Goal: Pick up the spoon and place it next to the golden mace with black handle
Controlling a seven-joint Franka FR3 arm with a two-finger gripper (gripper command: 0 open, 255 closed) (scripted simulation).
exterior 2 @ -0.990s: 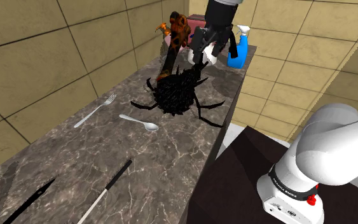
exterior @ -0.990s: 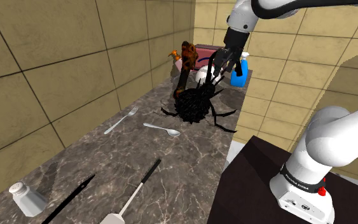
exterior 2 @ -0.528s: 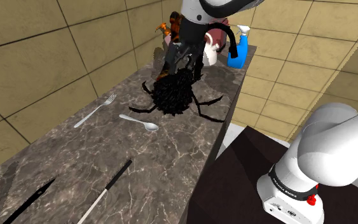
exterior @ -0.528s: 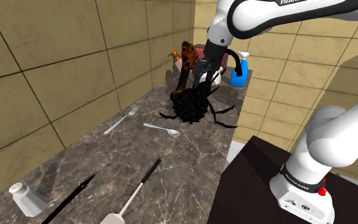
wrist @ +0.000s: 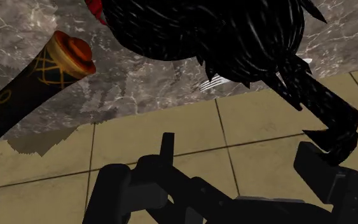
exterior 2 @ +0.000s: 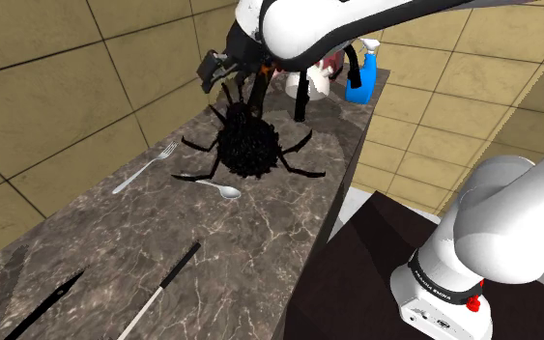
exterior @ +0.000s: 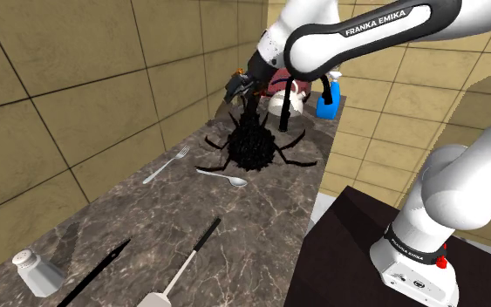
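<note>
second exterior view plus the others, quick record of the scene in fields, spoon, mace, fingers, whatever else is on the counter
spoon: flat on the marble counter, not held, close by the legs of the black spider
mace: black handle with gold lines and orange end cap, next to the spider
gripper: raised by the spider, fingers open, nothing between them
fork: flat, on the spoon's wall side
spray bottle: blue, upright at the counter's far end
task state: spoon not yet picked up
</note>
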